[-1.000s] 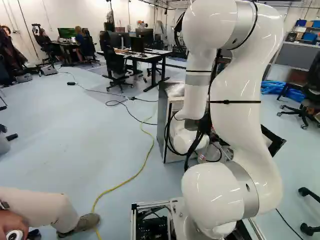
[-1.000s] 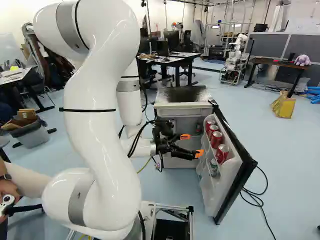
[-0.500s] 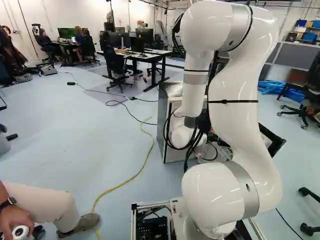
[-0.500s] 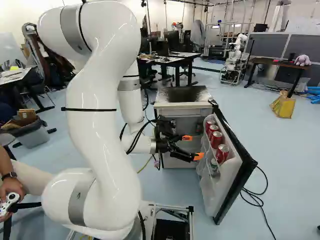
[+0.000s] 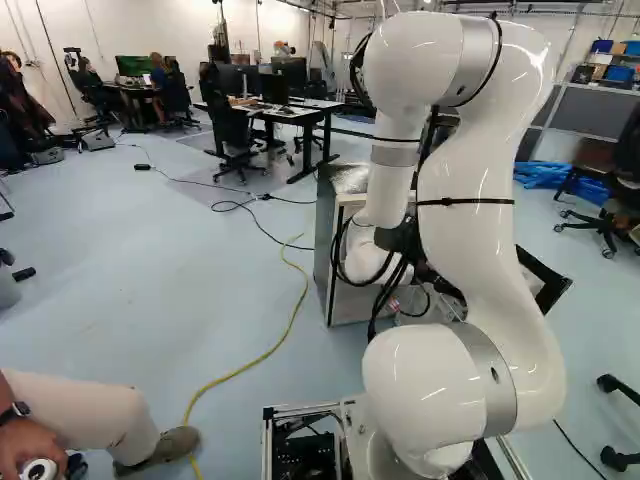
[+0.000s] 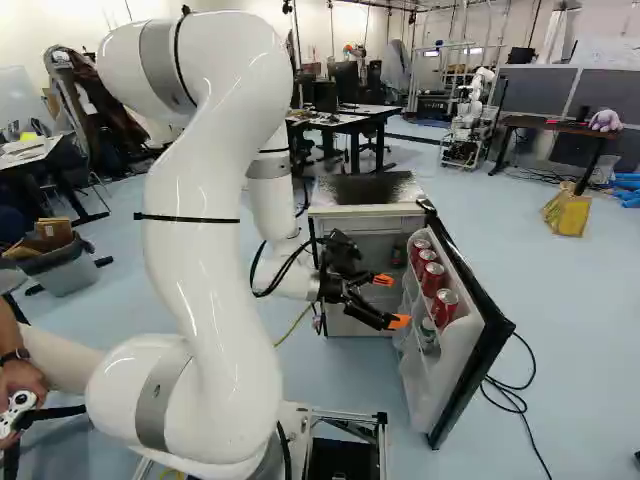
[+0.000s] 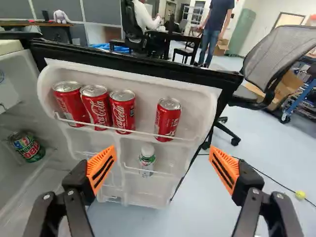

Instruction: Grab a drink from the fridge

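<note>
Dipping slightly vs. before: open hand (image 6: 392, 301), ctr. of R base view, w/ cans (image 7: 123, 112) ahead; approach & grip remain.

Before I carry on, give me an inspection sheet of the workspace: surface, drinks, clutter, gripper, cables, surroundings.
Surface: fridge door open; its upper door shelf bears the red cans
Drinks: four red cans upright, three grouped, one apart; small bottle below them; green-and-red can inside the fridge
Clutter: between gripper and red cans, nothing seen
Gripper: gripper open, holding nothing, facing the door
Cables: yellow cable on the floor; black cable on the floor beyond the door; black cables looping off the arm
Surroundings: hand holding a white controller at the left of the right base view; office chair past the door; another robot farther off
</note>
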### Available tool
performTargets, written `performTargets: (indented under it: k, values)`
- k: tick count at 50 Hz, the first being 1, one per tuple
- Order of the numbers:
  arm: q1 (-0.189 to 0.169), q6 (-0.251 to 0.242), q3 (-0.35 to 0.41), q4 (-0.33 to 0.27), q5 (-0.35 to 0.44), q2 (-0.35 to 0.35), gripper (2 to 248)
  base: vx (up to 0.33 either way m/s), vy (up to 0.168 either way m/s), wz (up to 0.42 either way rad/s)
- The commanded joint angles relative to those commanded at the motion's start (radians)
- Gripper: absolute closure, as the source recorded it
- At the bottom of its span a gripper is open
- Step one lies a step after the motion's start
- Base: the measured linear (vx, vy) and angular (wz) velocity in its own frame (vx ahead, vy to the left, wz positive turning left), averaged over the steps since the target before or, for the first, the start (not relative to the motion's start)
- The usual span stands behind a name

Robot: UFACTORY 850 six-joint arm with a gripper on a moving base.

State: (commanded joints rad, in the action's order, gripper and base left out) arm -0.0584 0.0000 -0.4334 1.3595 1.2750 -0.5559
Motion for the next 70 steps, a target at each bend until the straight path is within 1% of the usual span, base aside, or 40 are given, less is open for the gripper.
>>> performTargets:
  k: [15, 26, 30, 38, 42, 57, 70]
  values:
    - [-0.029, 0.000, -0.048, 0.002, -0.002, -0.019, 3, 0.000, 0.000, 0.000]
    - [-0.035, 0.000, -0.058, 0.002, -0.002, -0.023, 3, 0.000, 0.000, 0.000]
    - [-0.035, 0.017, -0.058, 0.002, -0.002, -0.023, 3, 0.000, 0.000, 0.000]
    - [-0.035, 0.082, -0.059, 0.002, -0.002, -0.024, 3, 0.000, 0.000, 0.000]
    - [-0.035, 0.097, -0.059, 0.002, -0.002, -0.024, 3, 0.000, 0.000, 0.000]
    - [-0.037, 0.107, -0.060, 0.002, -0.002, -0.024, 3, 0.000, 0.000, 0.000]
    - [-0.080, 0.107, -0.093, 0.002, -0.002, -0.038, 3, 0.000, 0.000, 0.000]
